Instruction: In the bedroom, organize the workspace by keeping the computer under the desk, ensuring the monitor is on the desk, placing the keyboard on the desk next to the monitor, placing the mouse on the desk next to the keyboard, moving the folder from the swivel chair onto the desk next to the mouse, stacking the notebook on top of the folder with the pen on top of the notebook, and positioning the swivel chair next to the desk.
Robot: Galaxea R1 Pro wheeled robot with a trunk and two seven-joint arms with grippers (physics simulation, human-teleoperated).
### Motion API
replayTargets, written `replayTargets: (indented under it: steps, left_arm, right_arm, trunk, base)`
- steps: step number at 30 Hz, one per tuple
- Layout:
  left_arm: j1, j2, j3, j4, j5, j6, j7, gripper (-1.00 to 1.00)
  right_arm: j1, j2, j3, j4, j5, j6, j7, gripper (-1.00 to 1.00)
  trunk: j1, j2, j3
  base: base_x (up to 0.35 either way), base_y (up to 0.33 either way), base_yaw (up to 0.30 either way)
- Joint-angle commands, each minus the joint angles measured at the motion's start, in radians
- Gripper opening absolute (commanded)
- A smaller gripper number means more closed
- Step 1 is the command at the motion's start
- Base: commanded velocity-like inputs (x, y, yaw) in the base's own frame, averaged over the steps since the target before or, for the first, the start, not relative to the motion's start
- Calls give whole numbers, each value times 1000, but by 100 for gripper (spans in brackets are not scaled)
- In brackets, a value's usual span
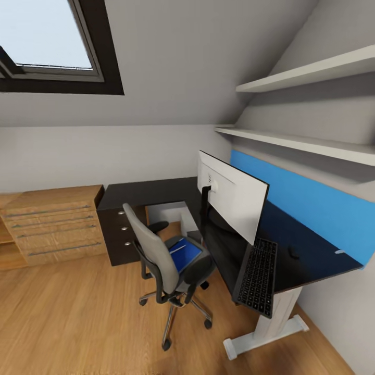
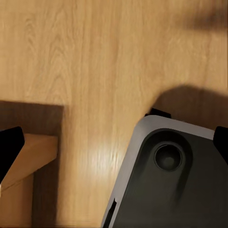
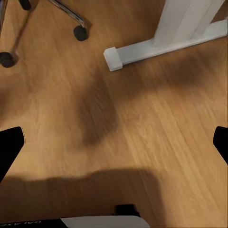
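The black-topped desk (image 1: 156,191) runs along the wall in the head view. The monitor (image 1: 234,195) stands on it with its white back toward me. The keyboard (image 1: 256,276) lies at the desk's near edge, and the small dark mouse (image 1: 294,253) sits beyond it. The grey swivel chair (image 1: 156,255) stands in front of the desk with the blue folder (image 1: 185,254) on its seat. A light grey box, likely the computer (image 1: 190,228), shows under the desk. I cannot make out the notebook or the pen. My left gripper (image 2: 114,145) and right gripper (image 3: 114,145) hang open over the wood floor.
A black drawer unit (image 1: 119,229) stands under the desk's left end, beside low light-wood shelf units (image 1: 52,224). The desk's white foot (image 3: 161,45) and the chair's castors (image 3: 80,32) lie ahead of the right gripper. My grey base (image 2: 171,185) and a wooden corner (image 2: 31,152) lie below the left one.
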Motion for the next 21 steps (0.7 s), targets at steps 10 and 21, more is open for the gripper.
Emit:
replayTargets:
  steps: [10, 21]
  left_arm:
    - [-1, 0, 7, 0, -3, -2, 0, 100]
    - [-1, -2, 6, 0, -3, -1, 0, 100]
  right_arm:
    - [0, 0, -2, 1, 2, -2, -3, 100]
    - [0, -4, -3, 14, 2, 1, -1, 100]
  trunk:
    - [0, -1, -1]
    - [0, -1, -1]
  base:
    - [-126, -49, 277]
    - [-100, -43, 100]
